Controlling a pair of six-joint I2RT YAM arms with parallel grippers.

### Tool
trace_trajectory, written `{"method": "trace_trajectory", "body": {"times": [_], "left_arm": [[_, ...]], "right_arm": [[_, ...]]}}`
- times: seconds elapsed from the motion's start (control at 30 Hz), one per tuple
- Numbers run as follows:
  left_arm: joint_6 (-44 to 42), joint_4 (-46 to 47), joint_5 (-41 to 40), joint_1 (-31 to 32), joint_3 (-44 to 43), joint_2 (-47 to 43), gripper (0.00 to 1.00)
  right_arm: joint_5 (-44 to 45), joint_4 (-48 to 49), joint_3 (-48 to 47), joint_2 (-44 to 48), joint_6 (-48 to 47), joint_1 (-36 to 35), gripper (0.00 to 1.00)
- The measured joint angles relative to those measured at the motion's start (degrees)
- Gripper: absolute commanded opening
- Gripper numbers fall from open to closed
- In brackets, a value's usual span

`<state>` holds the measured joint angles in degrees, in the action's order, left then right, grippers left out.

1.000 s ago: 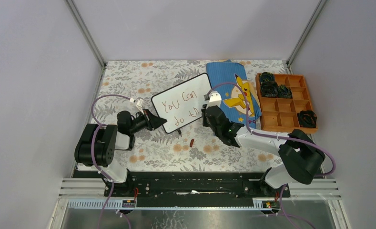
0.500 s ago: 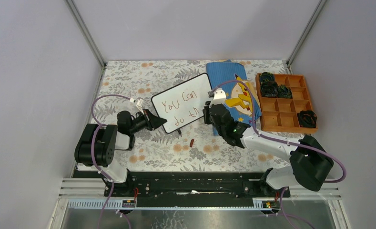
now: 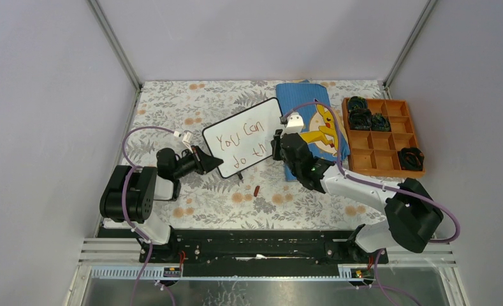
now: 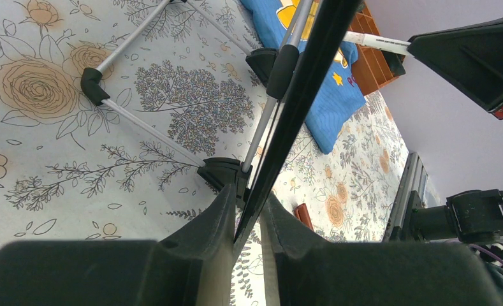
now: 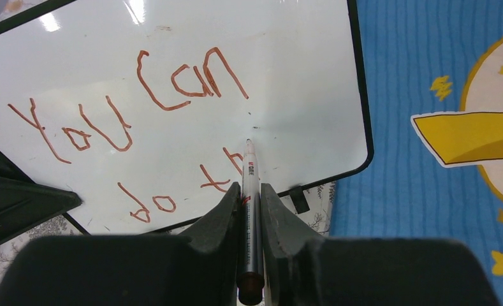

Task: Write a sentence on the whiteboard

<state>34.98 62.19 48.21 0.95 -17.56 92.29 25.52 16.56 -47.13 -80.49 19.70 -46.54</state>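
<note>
While the right tool (image 5: pixel 250 191) stays out of the question as a weak link, clenched firmly on the marker (image 5: pixel 249 220), I cannot tell whether the tip touches the whiteboard (image 5: pixel 287 70) just past "th". The sentence (image 5: pixel 127 127) reads "You can do th". The whiteboard stands propped on thin legs on the counter (image 3: pixel 172 108), its lower-left corner pinched by the left tool (image 4: pixel 248 204). Pressure far from that pinch could swing or tip the whiteboard and spoil the strokes. Little bare face lies before the whiteboard's right rim, so the last letters may crowd or run off.
</note>
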Motion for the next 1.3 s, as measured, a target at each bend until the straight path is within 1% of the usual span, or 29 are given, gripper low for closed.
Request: {"method": "trace_trajectory", "body": {"times": [0.73,1.3], "left_arm": [[-0.02,-0.11,0.0,0.0,-0.02,0.0,0.25],[-0.04,-0.26,0.0,0.09,-0.13,0.0,0.25]], "right_arm": [[-1.31,0.17,-1.42,-3.93,0.66,1.57,0.0],[-2.1,0.42,-0.31,-2.84,1.16,1.97,0.0]]}}
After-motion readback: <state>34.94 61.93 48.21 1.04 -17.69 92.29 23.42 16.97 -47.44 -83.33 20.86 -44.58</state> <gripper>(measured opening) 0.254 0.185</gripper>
